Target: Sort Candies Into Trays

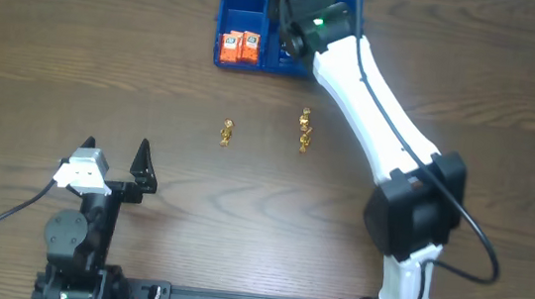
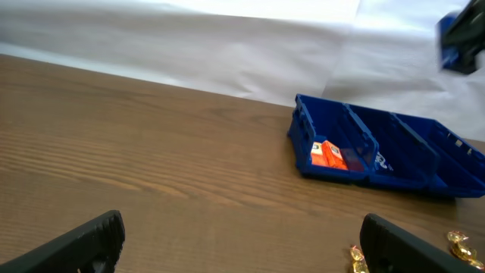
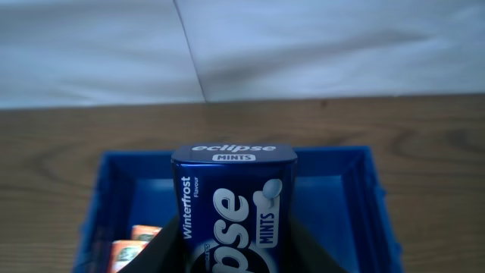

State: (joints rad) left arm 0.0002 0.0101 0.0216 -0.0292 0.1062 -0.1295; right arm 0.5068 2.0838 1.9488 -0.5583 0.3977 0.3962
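Observation:
A blue tray (image 1: 224, 11) with three compartments stands at the far middle of the table. Two orange candies (image 1: 239, 47) lie in its left compartment. My right gripper (image 3: 235, 254) is shut on a dark blue mint tin (image 3: 233, 197), held upright above the tray (image 3: 326, 154) beside the orange candies (image 3: 132, 246). From the left wrist view the right gripper (image 2: 462, 34) hangs high over the tray (image 2: 409, 178). Three gold-wrapped candies (image 1: 227, 132) (image 1: 306, 119) (image 1: 304, 141) lie on the wood in front of the tray. My left gripper (image 1: 115, 158) stands open near its base, holding nothing.
The right arm's white link (image 1: 372, 101) slants across the table from its base at the lower right to the tray. A white backdrop (image 2: 227, 45) closes the far side of the table. Bare wood lies to the left of the tray.

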